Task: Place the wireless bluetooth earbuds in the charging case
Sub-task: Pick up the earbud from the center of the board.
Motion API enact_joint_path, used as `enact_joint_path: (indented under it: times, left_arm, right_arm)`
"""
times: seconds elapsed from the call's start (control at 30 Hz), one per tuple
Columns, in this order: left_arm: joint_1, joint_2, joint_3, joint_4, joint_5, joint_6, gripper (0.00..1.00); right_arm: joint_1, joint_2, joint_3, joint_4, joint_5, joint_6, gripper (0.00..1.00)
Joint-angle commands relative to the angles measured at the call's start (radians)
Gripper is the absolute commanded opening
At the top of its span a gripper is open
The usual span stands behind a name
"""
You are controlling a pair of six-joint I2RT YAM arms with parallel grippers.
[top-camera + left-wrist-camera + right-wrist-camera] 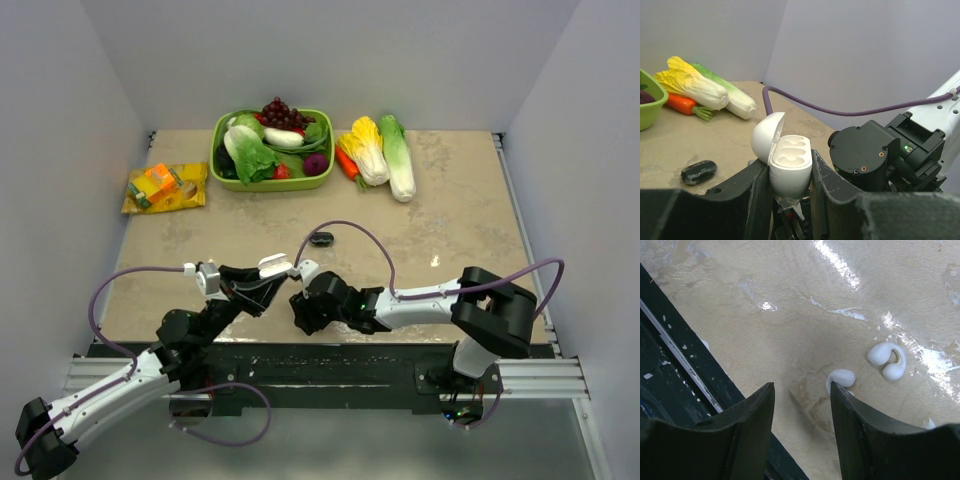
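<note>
tabletop (450, 200): white earbuds (879, 354) (basket (272, 184), cabbages (398, 160) beyond)

case (786, 156) in left hand (790, 167) | earbuds (879, 353) on table (790, 315) by right hand (801, 390)

Pale grey walls (330, 50), beige marbled table (450, 200)

Nothing legible is showing up anywhere (the yellow snack packet (186, 194) is carrying print, but it's rendering too small to read).
</note>
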Motion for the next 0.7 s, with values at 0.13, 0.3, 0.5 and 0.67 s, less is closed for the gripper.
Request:
enact_joint_path:
  times: [0.13, 0.3, 0.5, 0.67]
  left_arm:
    - [-0.006, -0.004, -0.123, 0.036, 0.003, -0.018, 0.0]
    - [-0.006, 0.013, -0.12, 0.053, 0.006, -0.018, 0.0]
    - [-0.006, 0.015, -0.122, 0.053, 0.006, -0.018, 0.0]
    - [-0.007, 0.013, -0.12, 0.05, 0.006, -0.023, 0.0]
  right_arm:
    - [-0.005, -0.012, 0.015, -0.039, 0.11, 0.005, 0.52]
    - [-0.005, -0.015, 0.015, -0.046, 0.128, 0.003, 0.53]
    - [-0.007, -0.013, 0.02, -0.059, 0.159, 0.003, 0.52]
    - [-0.007, -0.012, 0.029, -0.092, 0.209, 0.017, 0.47]
